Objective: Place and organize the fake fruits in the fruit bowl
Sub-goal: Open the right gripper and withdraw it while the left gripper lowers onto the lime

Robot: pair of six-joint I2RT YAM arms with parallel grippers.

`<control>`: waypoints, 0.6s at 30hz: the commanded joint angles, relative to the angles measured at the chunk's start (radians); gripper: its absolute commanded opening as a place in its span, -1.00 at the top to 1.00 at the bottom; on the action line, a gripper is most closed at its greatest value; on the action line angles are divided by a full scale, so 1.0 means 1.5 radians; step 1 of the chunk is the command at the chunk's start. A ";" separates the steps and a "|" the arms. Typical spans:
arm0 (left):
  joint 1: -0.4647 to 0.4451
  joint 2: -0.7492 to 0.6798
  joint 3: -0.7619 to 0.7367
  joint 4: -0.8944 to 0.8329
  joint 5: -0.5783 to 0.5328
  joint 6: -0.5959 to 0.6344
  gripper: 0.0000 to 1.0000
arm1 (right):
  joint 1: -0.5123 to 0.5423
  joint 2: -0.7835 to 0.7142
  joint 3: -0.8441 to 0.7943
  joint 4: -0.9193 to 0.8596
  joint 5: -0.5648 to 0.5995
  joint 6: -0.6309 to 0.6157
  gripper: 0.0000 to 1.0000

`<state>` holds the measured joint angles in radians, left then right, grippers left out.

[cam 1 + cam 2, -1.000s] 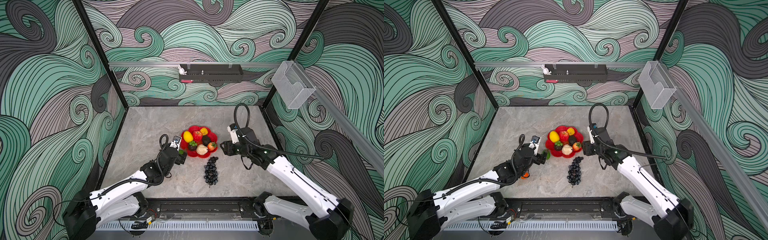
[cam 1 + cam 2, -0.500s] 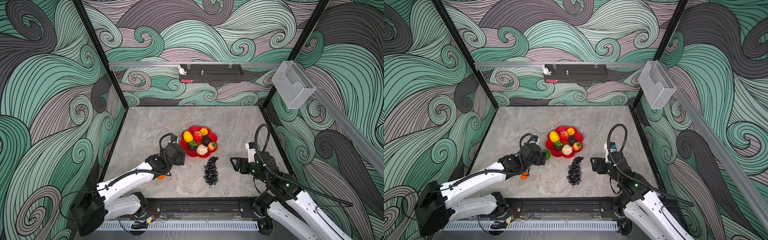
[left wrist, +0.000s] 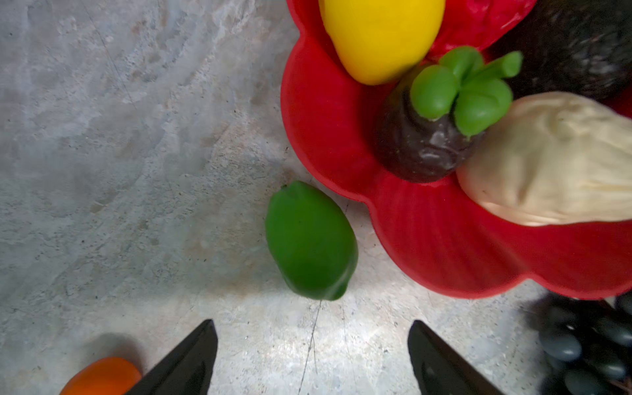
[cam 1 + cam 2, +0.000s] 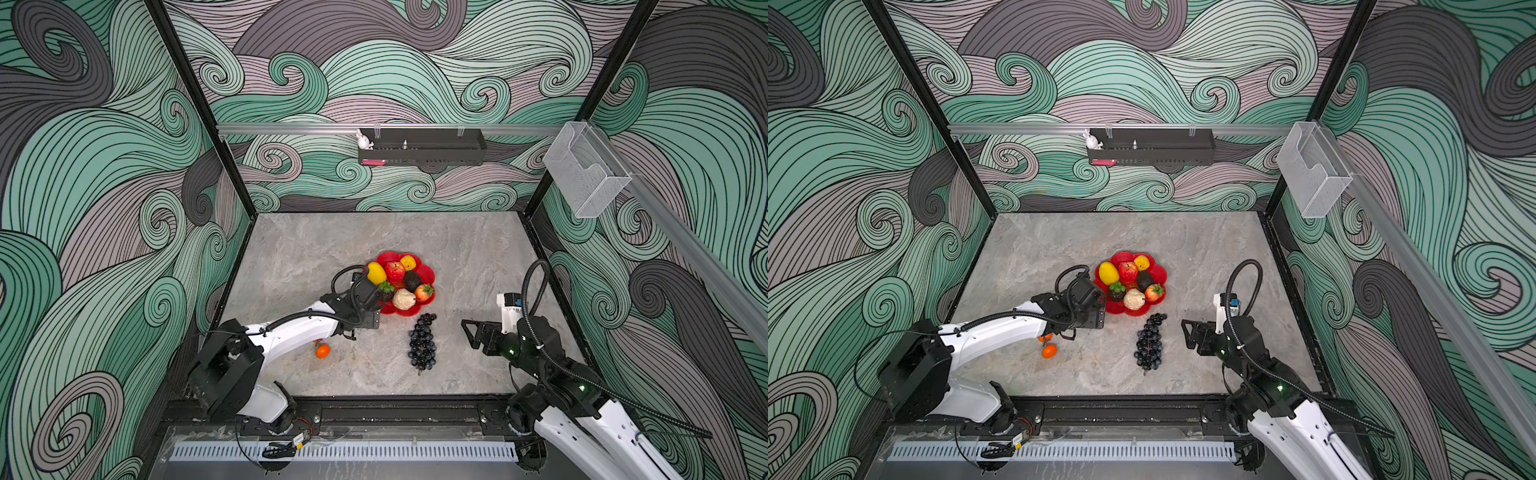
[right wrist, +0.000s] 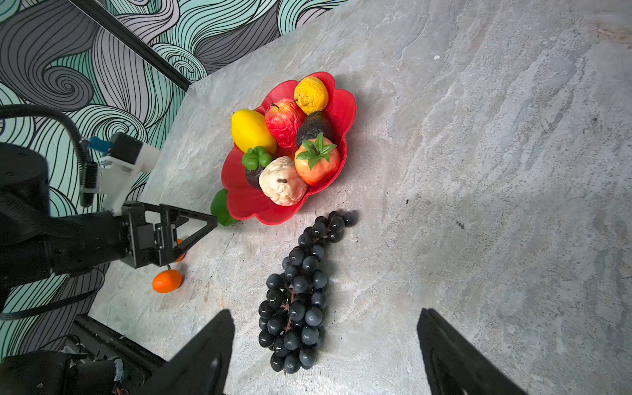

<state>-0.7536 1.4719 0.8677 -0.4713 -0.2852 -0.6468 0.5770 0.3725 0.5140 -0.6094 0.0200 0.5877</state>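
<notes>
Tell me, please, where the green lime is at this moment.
Seen from the left wrist, the green lime lies on the table beside the rim of the fruit bowl, on its left-arm side, ahead of the open left gripper.

Both top views are bright and evenly lit from above, with soft, short shadows. In the left wrist view the lime is clearly outlined and a glare patch whitens the bench
</notes>
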 commanded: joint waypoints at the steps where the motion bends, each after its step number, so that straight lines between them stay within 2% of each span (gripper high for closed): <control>1: 0.011 0.024 0.021 -0.018 0.025 -0.035 -0.77 | 0.002 -0.022 -0.018 0.020 -0.006 0.008 -0.68; 9: 0.032 0.073 0.028 0.014 0.035 -0.058 -0.67 | 0.001 -0.008 -0.025 0.031 -0.017 -0.004 -0.70; 18: 0.042 0.119 0.055 0.031 0.056 -0.054 -0.69 | 0.002 -0.006 -0.032 0.042 -0.026 -0.010 -0.75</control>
<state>-0.7006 1.6279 0.9173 -0.4370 -0.2157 -0.7109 0.5766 0.3595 0.4786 -0.5716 -0.0063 0.5823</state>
